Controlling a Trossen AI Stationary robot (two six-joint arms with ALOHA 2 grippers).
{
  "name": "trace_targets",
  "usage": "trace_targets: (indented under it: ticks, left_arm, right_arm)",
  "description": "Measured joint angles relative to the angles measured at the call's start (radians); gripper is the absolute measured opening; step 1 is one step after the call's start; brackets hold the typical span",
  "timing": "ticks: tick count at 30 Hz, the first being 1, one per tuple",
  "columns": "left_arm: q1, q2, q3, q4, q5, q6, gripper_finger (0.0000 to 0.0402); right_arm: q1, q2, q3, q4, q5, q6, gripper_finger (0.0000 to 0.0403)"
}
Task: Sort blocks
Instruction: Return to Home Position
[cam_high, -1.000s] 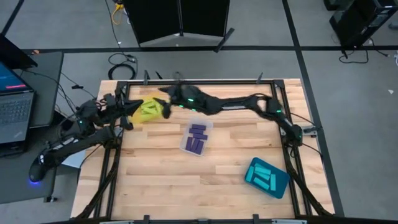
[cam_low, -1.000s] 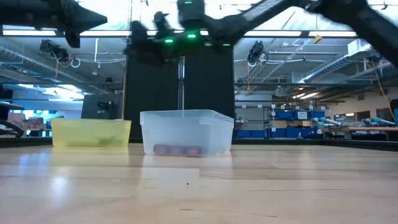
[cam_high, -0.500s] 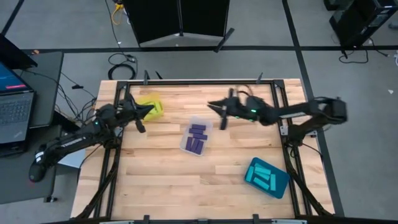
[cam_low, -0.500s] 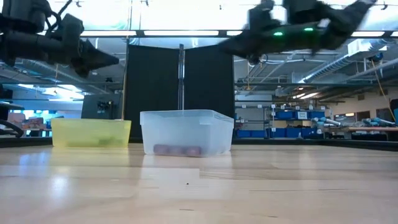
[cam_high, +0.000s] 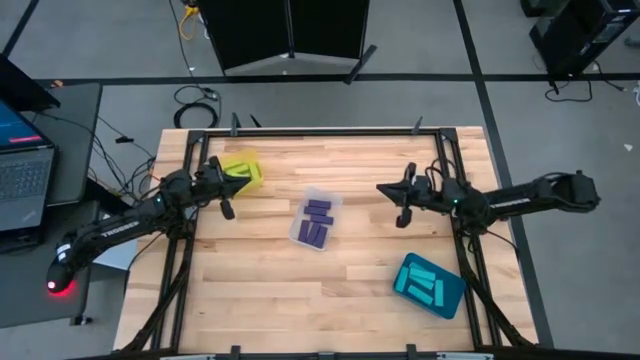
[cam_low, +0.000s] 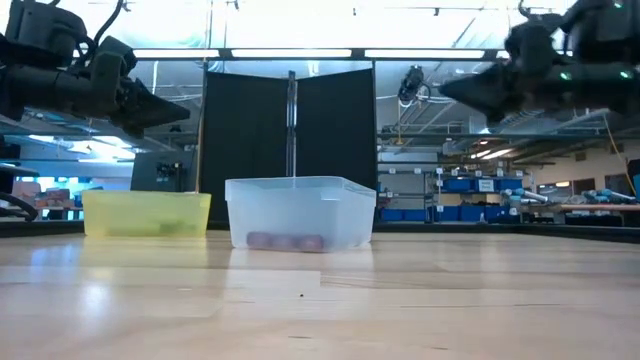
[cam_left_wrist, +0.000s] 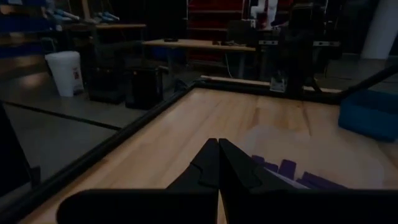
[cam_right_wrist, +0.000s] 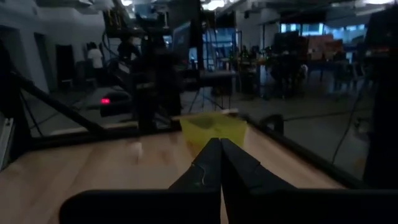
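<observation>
You look finished: purple blocks (cam_high: 317, 221) in the clear tray (cam_low: 300, 205), cyan blocks (cam_high: 428, 285) in the teal tray (cam_high: 403, 275) — left gripper (cam_left_wrist: 218, 143) and right gripper (cam_right_wrist: 215, 142) closed, empty.

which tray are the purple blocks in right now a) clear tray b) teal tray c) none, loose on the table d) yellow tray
a: the high view shows the purple blocks lying inside the clear tray near the table's middle, while the teal tray holds only cyan blocks.

Slim dark jointed arms (cam_high: 120, 222)
</observation>
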Motion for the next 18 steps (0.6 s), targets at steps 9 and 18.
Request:
trace_targets:
  ticks: [9, 18]
  left_arm:
    - [-0.026, -0.033, -0.001, -0.024, -0.009, 0.030, 0.0004]
    - [-0.068, -0.202, -0.001, -0.185, -0.091, 0.048, 0.0001]
  right_arm:
    - [0.061, -0.121, -0.078, -0.138, 0.047, 0.015, 0.0007]
    - [0.121, -0.371, -0.077, -0.427, 0.097, -0.015, 0.0006]
